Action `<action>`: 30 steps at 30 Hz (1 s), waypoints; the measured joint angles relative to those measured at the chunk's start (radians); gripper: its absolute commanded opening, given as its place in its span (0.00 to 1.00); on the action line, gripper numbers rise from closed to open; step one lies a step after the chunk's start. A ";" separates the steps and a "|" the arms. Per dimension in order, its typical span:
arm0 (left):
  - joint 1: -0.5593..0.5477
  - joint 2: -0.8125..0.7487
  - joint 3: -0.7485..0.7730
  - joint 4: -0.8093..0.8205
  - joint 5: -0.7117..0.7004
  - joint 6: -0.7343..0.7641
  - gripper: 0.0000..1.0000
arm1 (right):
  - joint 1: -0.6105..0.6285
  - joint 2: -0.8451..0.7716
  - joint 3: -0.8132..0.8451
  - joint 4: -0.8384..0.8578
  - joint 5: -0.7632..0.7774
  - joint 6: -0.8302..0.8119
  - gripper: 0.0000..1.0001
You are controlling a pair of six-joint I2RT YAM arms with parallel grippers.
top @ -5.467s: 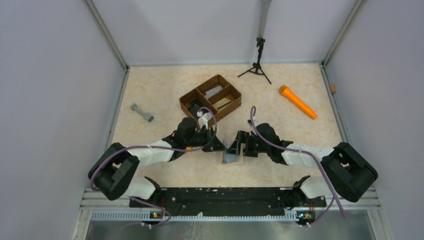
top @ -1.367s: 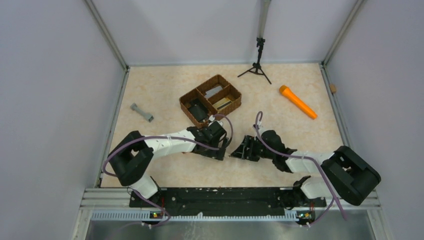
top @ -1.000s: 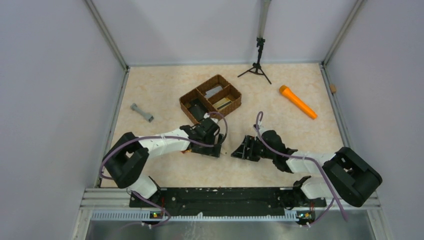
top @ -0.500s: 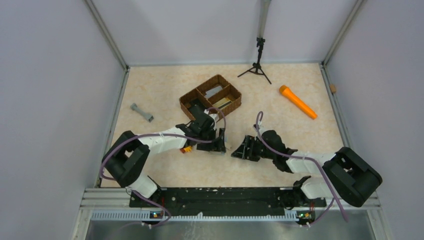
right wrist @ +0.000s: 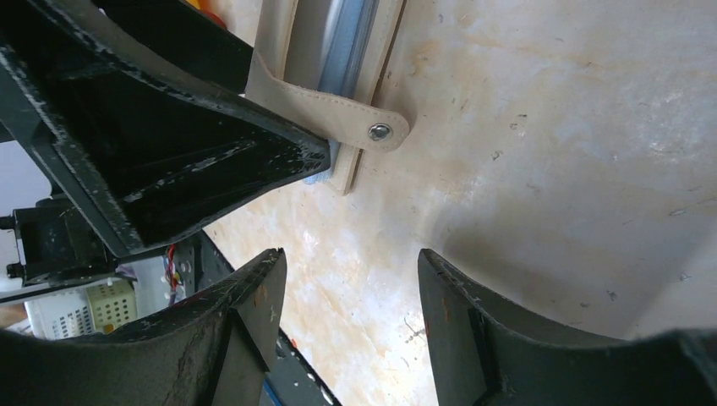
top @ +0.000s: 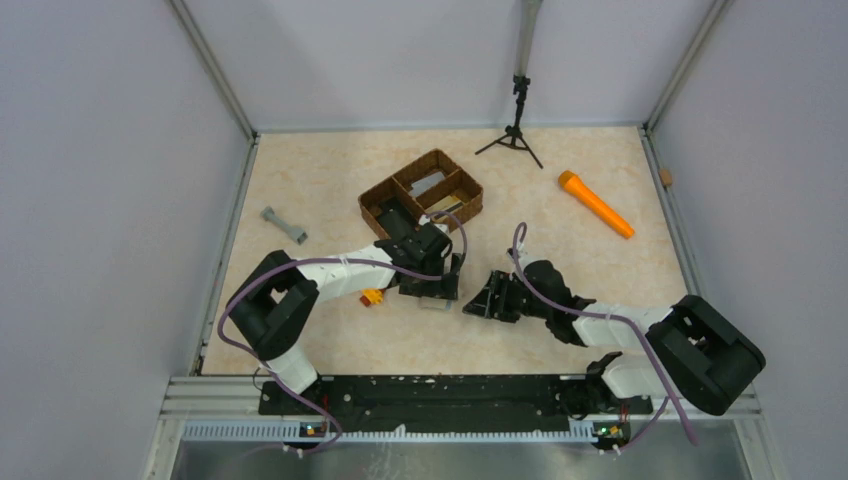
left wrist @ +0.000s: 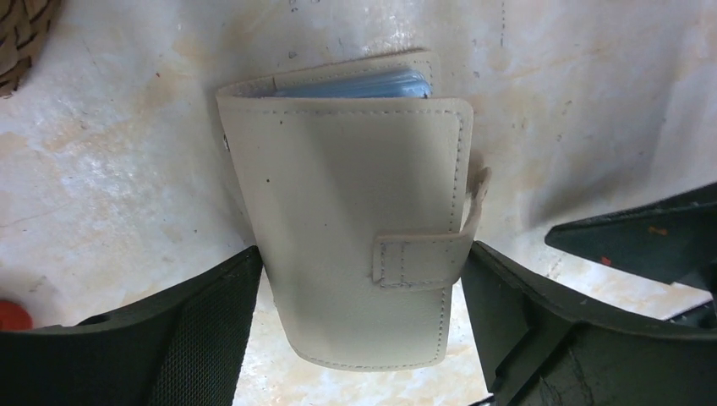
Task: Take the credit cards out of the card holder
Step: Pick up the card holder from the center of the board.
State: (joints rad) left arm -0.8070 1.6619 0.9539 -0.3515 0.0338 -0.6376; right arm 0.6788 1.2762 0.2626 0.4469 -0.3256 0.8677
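Observation:
The card holder (left wrist: 347, 220) lies folded shut on the table, cream outside, with a pale blue edge showing at its far end. My left gripper (left wrist: 362, 254) is open and straddles it, one finger close by each long side. In the top view the card holder (top: 437, 303) peeks out under the left gripper (top: 437, 288). The right gripper (right wrist: 351, 256) is open with nothing between its fingers, just short of the holder's strap and stud (right wrist: 380, 131). Two credit cards, one tan (top: 447, 207) and one greyish (top: 430, 183), lie in the wicker tray.
The brown wicker tray (top: 372, 198) stands just behind the left gripper, with a black block (top: 397, 215) in one compartment. A small orange piece (top: 372, 297) lies left of the holder. An orange cylinder (top: 595, 204), a grey dumbbell-shaped part (top: 284, 225) and a tripod (top: 516, 130) lie further off.
The left gripper has turned and come down over the card holder, its fingers now either side of it. The right arm has stayed put.

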 measured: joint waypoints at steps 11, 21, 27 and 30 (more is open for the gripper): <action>-0.030 0.045 0.045 -0.069 -0.120 -0.004 0.50 | 0.000 -0.020 0.000 -0.009 0.008 0.000 0.59; -0.030 0.055 0.041 -0.069 -0.121 -0.004 0.14 | 0.000 -0.038 -0.001 -0.024 0.013 0.000 0.58; -0.016 0.024 0.000 -0.022 -0.089 0.002 0.08 | 0.000 -0.038 -0.001 -0.026 0.014 0.000 0.59; 0.011 -0.024 -0.054 0.037 -0.040 0.004 0.14 | 0.000 -0.039 -0.001 -0.029 0.015 0.000 0.59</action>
State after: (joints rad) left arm -0.7956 1.6382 0.8997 -0.3145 -0.0067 -0.6334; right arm 0.6788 1.2377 0.2619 0.4179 -0.3103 0.8677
